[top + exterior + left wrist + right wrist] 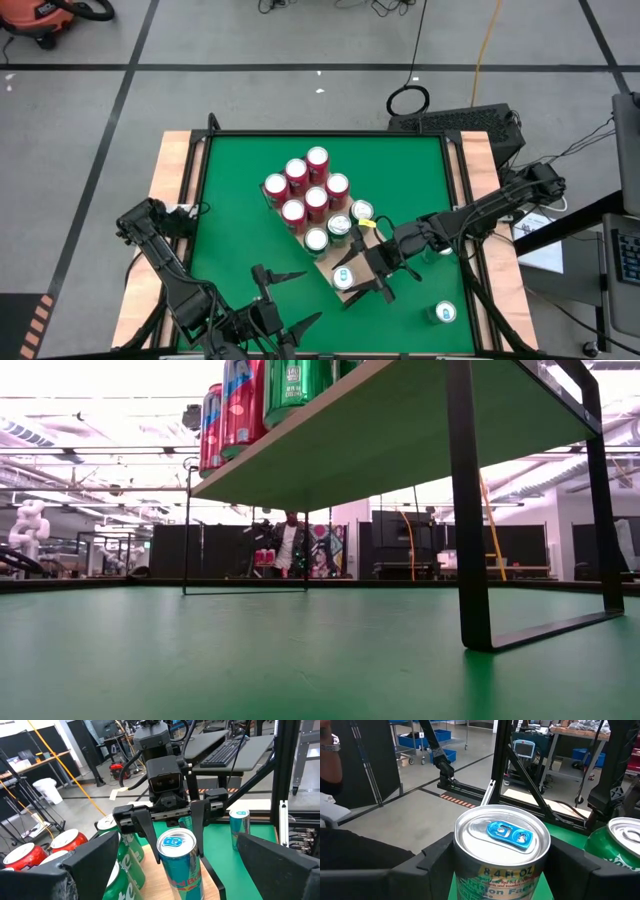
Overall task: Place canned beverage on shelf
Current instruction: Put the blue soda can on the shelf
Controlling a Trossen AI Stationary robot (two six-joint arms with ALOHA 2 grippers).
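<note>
A slim blue can (342, 276) with a blue tab stands upright at the near end of the shelf (325, 264), a light wood board on dark legs. My right gripper (352, 281) is shut on it. Red cans (305, 185) and green cans (338, 228) stand on the board behind it; the low view shows them from below at the shelf's edge (300, 470). My left gripper (312, 296) hangs open near the table's front edge, facing the blue can and touching nothing. My right gripper pinches the blue can's upper side wall (462, 880), just below the rim, between its two fingers (146, 834), one on each side. The fingers come about level from the table's right side. The can stays upright; its base does not show, so I cannot tell whether it rests on the board.
Another blue can (445, 313) stands on the green table (230, 230) at the near right, also in the left wrist view (240, 827). The shelf's dark legs (470, 510) stand on the table. Wood side rails edge the table left and right.
</note>
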